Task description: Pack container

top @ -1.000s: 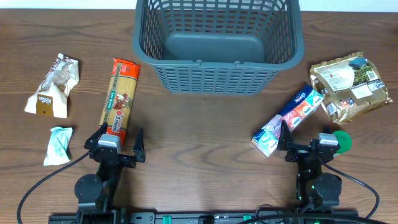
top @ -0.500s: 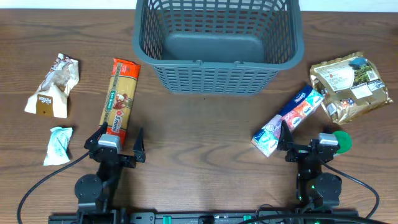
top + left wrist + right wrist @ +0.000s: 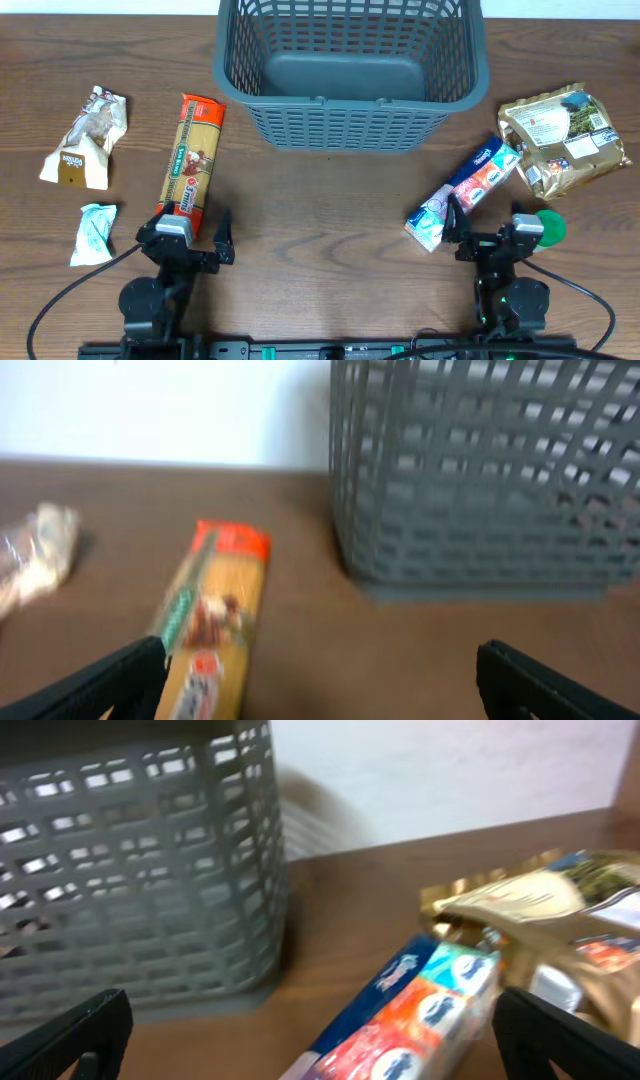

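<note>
The container (image 3: 345, 125) is sitting at the far middle of the table (image 3: 320, 200) in the overhead view, well apart from both arms at the near edge. The left gripper (image 3: 186, 232) is standing wide open and holding nothing, its tips at the near end of a pasta packet (image 3: 192, 160). The right gripper (image 3: 487, 232) is also gaping empty, just beside a tissue pack (image 3: 462, 195). A gold bag (image 3: 565, 140) is lying far right.

In the left wrist view, the container (image 3: 480, 480) is rising ahead and to the right of the left gripper (image 3: 330, 690), whose spread fingers (image 3: 110, 685) are gripping nothing; the pasta packet (image 3: 215, 620) is lying ahead left.

In the right wrist view, the container (image 3: 140, 870) is standing ahead left of the open, empty right gripper (image 3: 320, 1045), with the tissue pack (image 3: 410, 1010) and gold bag (image 3: 540, 910) lying ahead right.
</note>
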Tool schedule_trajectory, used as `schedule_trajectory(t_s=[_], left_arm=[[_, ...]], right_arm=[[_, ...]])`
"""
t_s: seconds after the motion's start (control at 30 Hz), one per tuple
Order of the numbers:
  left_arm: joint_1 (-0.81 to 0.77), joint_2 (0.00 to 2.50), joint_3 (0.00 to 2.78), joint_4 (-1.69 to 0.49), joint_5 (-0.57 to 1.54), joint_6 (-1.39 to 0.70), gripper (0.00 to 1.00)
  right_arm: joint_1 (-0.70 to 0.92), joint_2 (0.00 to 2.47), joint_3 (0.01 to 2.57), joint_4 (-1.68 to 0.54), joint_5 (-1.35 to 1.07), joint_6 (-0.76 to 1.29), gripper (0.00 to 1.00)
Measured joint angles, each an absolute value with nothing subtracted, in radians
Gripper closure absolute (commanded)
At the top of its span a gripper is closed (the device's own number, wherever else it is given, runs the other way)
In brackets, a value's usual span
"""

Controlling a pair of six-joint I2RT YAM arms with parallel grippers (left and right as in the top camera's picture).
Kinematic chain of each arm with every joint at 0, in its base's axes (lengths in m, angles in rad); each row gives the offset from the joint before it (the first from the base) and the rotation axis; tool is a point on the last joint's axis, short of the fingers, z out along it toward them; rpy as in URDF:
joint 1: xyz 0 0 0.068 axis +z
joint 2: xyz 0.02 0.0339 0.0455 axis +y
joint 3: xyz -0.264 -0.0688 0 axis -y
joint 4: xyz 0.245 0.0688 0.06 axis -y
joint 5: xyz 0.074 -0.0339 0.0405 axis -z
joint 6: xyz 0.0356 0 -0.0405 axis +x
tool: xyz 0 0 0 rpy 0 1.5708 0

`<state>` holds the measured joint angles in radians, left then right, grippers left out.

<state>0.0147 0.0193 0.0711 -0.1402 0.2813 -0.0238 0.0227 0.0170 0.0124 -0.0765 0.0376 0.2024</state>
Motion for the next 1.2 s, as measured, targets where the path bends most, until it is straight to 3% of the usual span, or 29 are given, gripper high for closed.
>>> schedule_trajectory(t_s=[0.17, 0.33, 0.77, 1.0, 1.2], left_arm=[[0.015, 0.167, 0.201, -0.351, 0.281, -0.038, 0.02], [0.015, 0.443, 0.473, -0.519, 0.281, -0.049, 0.02], [0.015, 1.156, 1.221, -1.134, 0.282, 0.101, 0.02], [0.015, 1.206, 1.274, -1.160, 0.213, 0.136, 0.01], [0.015, 1.206, 1.274, -1.159, 0.165, 0.159, 0.02]], right_arm=[[0.023, 0.116, 0.139, -0.204, -0.005, 0.218, 0.01], [0.023, 0.373, 0.478, -0.458, -0.016, 0.225, 0.01], [-0.006, 1.211, 1.413, -1.353, -0.019, 0.226, 0.01], [-0.025, 1.376, 1.553, -1.436, 0.075, 0.310, 0.01], [-0.066, 1.358, 1.478, -1.278, 0.131, 0.411, 0.01]])
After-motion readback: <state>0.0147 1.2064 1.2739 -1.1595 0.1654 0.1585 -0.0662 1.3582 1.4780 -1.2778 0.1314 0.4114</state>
